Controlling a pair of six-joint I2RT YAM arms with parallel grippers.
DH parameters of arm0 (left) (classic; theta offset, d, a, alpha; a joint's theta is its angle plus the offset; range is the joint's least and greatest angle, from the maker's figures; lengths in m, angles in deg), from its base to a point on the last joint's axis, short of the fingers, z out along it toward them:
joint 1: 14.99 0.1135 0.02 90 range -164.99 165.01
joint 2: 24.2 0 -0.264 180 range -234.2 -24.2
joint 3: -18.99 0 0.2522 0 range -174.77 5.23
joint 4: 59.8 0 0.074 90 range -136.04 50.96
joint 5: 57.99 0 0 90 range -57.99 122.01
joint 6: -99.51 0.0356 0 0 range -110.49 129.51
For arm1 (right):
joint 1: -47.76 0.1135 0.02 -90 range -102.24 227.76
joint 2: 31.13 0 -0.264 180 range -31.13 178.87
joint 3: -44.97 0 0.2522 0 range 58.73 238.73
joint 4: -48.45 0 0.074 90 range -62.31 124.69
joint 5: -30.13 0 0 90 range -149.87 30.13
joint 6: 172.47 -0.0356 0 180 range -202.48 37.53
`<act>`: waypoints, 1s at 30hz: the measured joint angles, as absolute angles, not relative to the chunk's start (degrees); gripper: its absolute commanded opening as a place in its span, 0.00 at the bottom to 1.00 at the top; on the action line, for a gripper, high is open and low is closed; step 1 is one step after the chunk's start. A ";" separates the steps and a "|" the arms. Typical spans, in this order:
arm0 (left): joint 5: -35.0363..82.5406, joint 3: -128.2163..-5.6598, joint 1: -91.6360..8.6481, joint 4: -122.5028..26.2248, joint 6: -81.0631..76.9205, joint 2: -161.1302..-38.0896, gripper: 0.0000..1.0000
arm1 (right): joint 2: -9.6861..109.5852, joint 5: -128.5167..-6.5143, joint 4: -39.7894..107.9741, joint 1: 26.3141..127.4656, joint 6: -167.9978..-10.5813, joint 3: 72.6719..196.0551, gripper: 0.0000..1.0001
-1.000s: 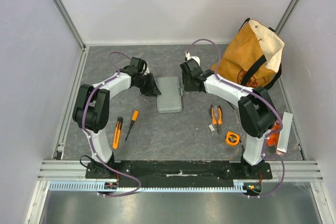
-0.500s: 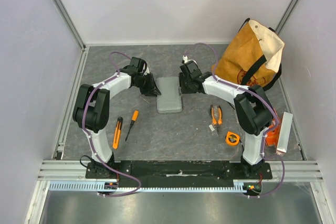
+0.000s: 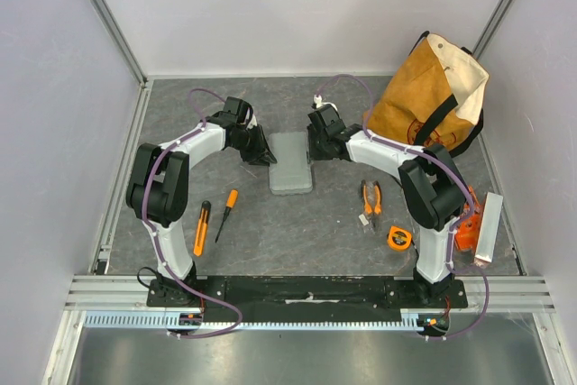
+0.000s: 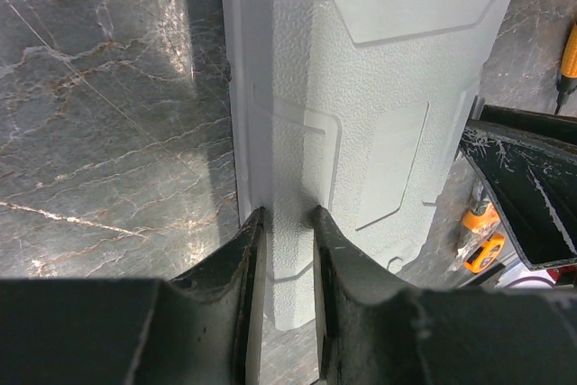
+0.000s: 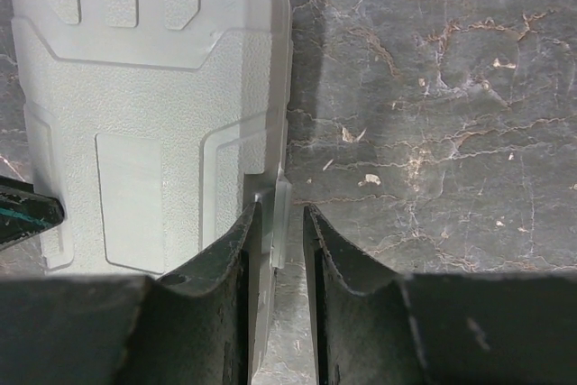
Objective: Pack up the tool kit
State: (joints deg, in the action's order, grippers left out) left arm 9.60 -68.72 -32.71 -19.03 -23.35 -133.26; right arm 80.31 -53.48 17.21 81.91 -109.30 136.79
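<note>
**Tool kit case** (image 3: 291,162): grey moulded plastic with a textured lid, shut. It lies flat on the dark marbled surface (image 3: 297,232), a little behind the middle, between the two arms.

**Left tool** (image 3: 264,152): at the case's left edge. In the wrist view the left tool (image 4: 281,250) has its fingers (image 4: 248,263) drawn close, a narrow slit between them, tips down on the lid just inside the rim. Whether they pinch anything cannot be told.

**Right tool** (image 3: 313,146): at the case's right edge. In the wrist view the right tool (image 5: 281,223) has its fingers (image 5: 236,259) nearly together, standing either side of a small tab on that edge (one finger over the lid, the other over bare surface). Whether they grip the tab cannot be told.

**Loose tools, outside the case:**
- Pliers (image 3: 370,200), orange-handled, right of the case.
- Tape measure (image 3: 398,238), near the pliers, towards the right arm's base.
- Screwdriver (image 3: 227,212), left of the case and nearer the front.
- Utility knife (image 3: 200,228), just beside the screwdriver.

**Other:**
- Tan canvas bag (image 3: 431,101) with black straps, far right corner.
- Small orange box (image 3: 464,232), partly hidden behind the right arm.
- Pale flat bar (image 3: 491,227), beside the box.
</note>
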 measured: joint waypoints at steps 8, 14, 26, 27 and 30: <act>9.58 -68.98 -32.71 -18.70 -23.27 -133.37 0.29 | 80.31 -51.43 17.13 81.39 -109.96 136.64 0.51; 9.58 -69.20 -32.71 -18.44 -23.20 -133.48 0.29 | 79.91 -50.97 18.04 81.35 -110.55 135.83 0.49; 9.34 -69.84 -32.69 -17.79 -22.98 -133.94 0.29 | 78.32 -50.14 19.73 80.84 -111.14 132.53 0.47; 9.34 -69.84 -32.69 -17.79 -22.98 -133.94 0.29 | 78.32 -50.53 19.95 80.84 -111.12 132.44 0.47; 9.31 -69.86 -32.69 -17.79 -22.98 -133.96 0.29 | 78.32 -52.08 20.56 80.73 -111.07 132.09 0.41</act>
State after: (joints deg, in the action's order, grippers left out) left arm 9.32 -69.86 -32.69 -17.79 -22.98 -133.96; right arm 78.32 -52.08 20.56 80.73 -111.07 132.09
